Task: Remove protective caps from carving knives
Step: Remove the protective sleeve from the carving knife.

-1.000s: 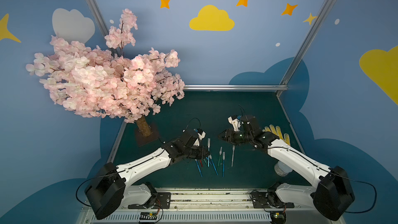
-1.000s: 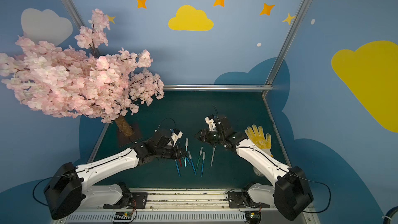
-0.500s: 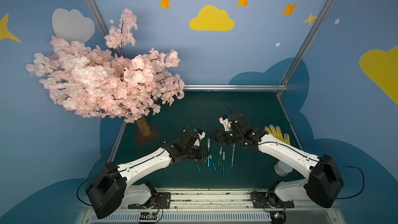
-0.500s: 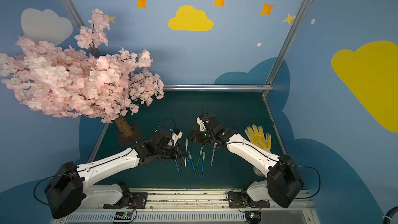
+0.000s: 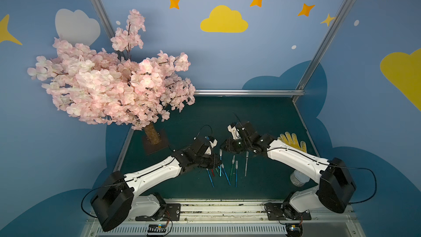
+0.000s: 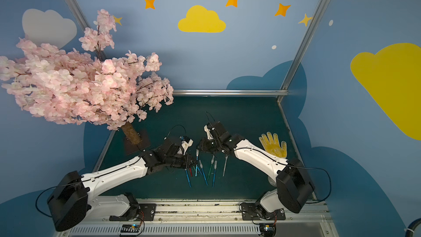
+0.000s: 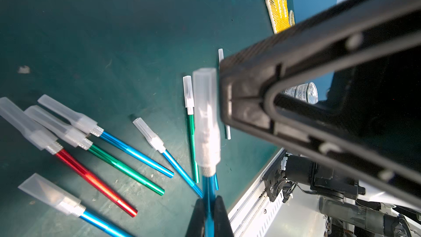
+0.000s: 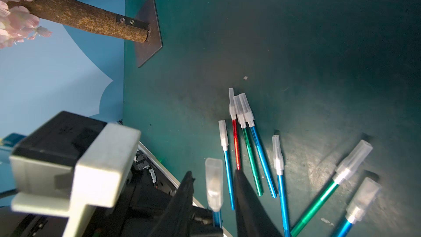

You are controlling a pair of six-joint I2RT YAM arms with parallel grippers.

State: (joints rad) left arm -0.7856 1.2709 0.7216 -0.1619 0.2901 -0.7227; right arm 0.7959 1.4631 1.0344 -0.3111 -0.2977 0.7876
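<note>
My left gripper [image 7: 209,201] is shut on the blue handle of a carving knife [image 7: 209,188], holding it above the mat with its protective cap [image 7: 206,115] on. In the right wrist view that cap [image 8: 213,183] stands between the two fingers of my right gripper [image 8: 214,176], which is open with a gap on each side. In both top views the grippers meet at this knife [image 5: 220,156] [image 6: 197,156]. Several other capped carving knives lie on the green mat: red [image 8: 235,142], green [image 8: 250,156], blue [image 8: 262,156] and a whitish one [image 5: 246,163].
A yellow-dotted glove [image 5: 292,141] lies at the mat's right edge. A small jar [image 5: 298,178] sits beneath my right arm. The pink blossom tree [image 5: 114,87] stands on a dark base plate [image 5: 157,149] at the left. A metal rail [image 5: 205,204] borders the front.
My right gripper has moved left to the knife held by the left gripper, and its jaws have narrowed around the cap. The left arm has stayed still.
</note>
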